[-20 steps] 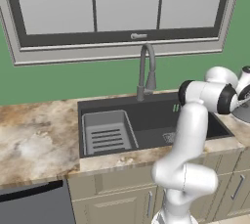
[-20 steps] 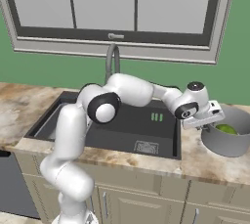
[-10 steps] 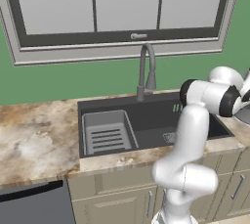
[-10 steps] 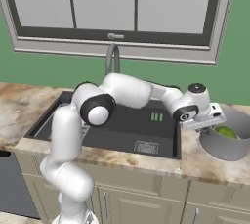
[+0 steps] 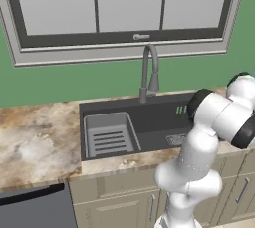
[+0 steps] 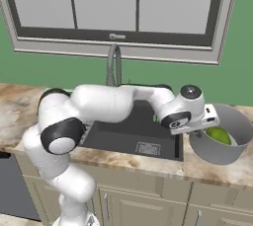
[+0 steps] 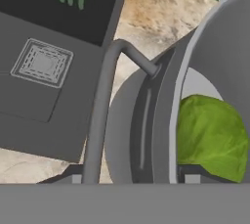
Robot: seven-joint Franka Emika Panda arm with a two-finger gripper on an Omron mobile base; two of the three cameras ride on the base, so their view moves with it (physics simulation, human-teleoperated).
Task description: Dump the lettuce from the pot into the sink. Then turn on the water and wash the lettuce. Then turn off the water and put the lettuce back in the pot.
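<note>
Countertop's barely seen action: lettuce (image 6: pixel 218 134) sits undumped in the pot (image 6: pixel 218 154) beside the sink (image 6: pixel 129 133), claw (image 6: pixel 201 129) at its rim, grip unclear.

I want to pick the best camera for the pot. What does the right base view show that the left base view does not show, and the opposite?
Right base view: the pot just above the counter with the lettuce inside, and the gripper at its rim. Left base view: the slotted rack in the sink's left half. Both: the sink, the faucet and the window.

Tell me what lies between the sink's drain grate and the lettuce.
Hand view: the pot's looped handle and wall stand between drain grate and lettuce.
</note>
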